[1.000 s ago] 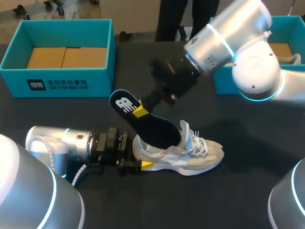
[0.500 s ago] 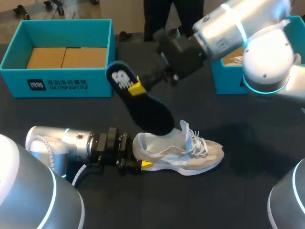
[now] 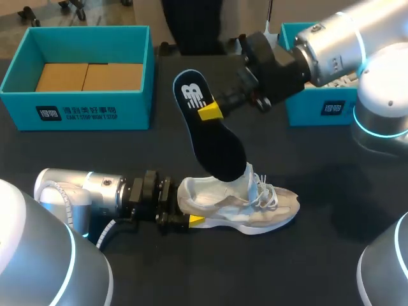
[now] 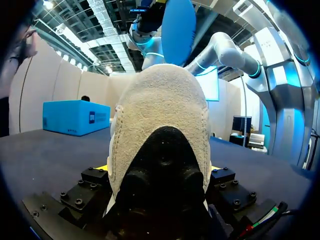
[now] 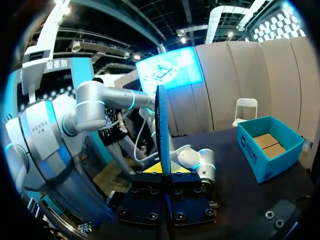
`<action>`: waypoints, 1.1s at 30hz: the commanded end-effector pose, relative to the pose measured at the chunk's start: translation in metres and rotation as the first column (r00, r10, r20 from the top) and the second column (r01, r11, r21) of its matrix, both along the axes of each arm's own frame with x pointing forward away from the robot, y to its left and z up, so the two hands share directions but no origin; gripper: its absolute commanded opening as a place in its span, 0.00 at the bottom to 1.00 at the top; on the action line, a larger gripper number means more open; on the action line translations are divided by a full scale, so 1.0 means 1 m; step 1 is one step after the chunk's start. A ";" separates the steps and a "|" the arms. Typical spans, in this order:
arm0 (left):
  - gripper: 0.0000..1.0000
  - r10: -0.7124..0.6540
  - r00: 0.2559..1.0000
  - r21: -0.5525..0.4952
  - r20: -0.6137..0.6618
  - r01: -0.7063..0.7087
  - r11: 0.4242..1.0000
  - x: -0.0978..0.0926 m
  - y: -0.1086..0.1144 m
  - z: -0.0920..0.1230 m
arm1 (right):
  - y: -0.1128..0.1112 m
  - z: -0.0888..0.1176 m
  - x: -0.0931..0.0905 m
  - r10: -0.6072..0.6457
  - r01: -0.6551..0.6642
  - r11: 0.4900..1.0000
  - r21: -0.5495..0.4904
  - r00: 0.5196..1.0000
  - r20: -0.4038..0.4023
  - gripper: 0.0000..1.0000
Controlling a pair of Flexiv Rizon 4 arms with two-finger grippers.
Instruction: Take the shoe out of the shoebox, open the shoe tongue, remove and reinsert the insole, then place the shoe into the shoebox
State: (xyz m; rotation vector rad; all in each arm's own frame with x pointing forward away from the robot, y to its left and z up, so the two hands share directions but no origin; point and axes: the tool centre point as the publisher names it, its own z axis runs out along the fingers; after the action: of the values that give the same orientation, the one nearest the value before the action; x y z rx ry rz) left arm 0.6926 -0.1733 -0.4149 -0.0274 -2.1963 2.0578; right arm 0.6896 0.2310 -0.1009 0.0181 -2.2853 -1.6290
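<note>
A beige and white shoe lies on its sole on the black table, toe to the right. My left gripper is shut on the shoe's heel, one finger on each side. My right gripper is shut on a dark insole with a white logo, holding it steeply tilted above the shoe. The insole's lower end is over the shoe's opening and the raised tongue; whether it touches I cannot tell. In the right wrist view the insole stands edge-on between the shut fingers of that gripper.
A teal shoebox with brown cardboard inside stands at the back left. A second teal box sits at the back right, partly behind my right arm. Bare black table lies in front of and to the right of the shoe.
My right arm has swung up and to the right with the insole, which now stands steeper with its logo end further right. The shoe and left gripper have not moved.
</note>
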 end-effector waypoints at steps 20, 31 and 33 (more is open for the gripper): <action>0.00 0.002 1.000 -0.001 0.000 -0.002 1.000 0.000 0.000 0.000 | -0.045 0.064 -0.031 -0.161 0.156 0.985 0.072 0.985 0.063 0.00; 0.00 0.002 1.000 -0.001 0.000 -0.002 1.000 0.000 0.000 0.000 | -0.047 0.066 -0.033 -0.166 0.162 0.984 0.071 0.984 0.059 0.00; 0.00 0.002 1.000 -0.001 0.000 -0.002 1.000 0.000 0.000 0.000 | -0.051 0.070 -0.037 -0.186 0.183 0.981 0.070 0.982 0.034 0.00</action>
State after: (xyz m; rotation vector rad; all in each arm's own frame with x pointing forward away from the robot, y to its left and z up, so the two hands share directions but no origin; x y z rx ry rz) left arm 0.6926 -0.1733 -0.4149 -0.0274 -2.1963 2.0578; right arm 0.6586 0.1837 -0.0334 -0.1191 -2.3135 -1.8110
